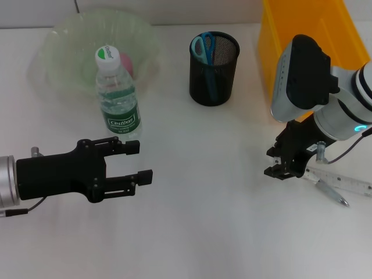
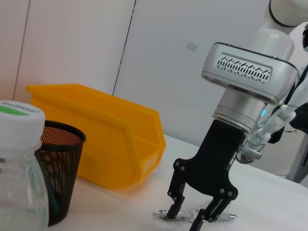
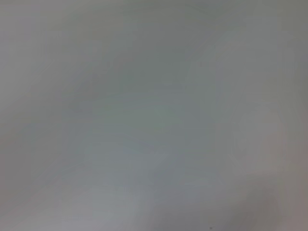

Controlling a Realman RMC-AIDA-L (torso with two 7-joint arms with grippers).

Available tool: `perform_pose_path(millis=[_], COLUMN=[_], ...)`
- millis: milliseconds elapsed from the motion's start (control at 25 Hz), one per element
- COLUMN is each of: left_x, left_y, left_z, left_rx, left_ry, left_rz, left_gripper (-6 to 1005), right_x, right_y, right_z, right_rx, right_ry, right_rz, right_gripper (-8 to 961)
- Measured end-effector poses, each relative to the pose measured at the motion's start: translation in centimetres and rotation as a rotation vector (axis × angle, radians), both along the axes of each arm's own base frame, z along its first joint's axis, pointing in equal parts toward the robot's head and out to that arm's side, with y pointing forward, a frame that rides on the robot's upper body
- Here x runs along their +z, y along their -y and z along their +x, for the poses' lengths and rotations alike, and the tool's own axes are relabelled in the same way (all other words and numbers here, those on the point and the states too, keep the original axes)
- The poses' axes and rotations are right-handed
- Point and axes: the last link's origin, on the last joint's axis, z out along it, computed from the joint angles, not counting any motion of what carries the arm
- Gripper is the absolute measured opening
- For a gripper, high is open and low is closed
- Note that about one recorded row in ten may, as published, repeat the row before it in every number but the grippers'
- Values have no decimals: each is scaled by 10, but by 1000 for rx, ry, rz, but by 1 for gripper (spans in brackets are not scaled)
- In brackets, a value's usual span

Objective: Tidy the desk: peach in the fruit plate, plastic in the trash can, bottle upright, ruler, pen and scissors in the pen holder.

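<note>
Since the right hand (image 1: 286, 164) hangs open just beside the pen (image 1: 329, 190) and ruler (image 1: 349, 183), far from the pen holder (image 1: 213, 68), it should straddle the pen squarely before closing, while the left hand (image 1: 139, 161) waits open near the bottle (image 1: 118, 97).

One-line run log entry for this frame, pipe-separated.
bottle upright | scissors in pen holder | right gripper open over pen, ruler | left gripper open, idle

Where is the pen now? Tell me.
In the head view, the pen lies on the table's right side, beside the ruler, just by the right hand.
</note>
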Motion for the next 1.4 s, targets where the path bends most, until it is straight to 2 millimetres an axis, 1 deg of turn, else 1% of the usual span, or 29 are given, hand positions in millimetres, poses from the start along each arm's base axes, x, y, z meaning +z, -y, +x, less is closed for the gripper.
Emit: perform_pose_path(millis=[280, 640, 920, 1080, 1400], left_x=[0, 0, 0, 0, 0], left_y=[0, 0, -1, -1, -1], left_z=[-1, -1, 0, 0, 0], left_rx=[3, 3, 1, 1, 0], left_ry=[-2, -4, -4, -4, -2], left_rz=[2, 4, 4, 4, 2], left_gripper=[729, 729, 729, 729, 729], right_x=[1, 13, 37, 52, 73], right_y=[-1, 1, 3, 3, 6], right_z=[-1, -6, -11, -9, -8], right_rx=[2, 23, 18, 11, -1], right_ry=[-6, -55, -140, -182, -292], right_rz=[10, 60, 122, 169, 215], right_gripper=[376, 375, 374, 374, 373])
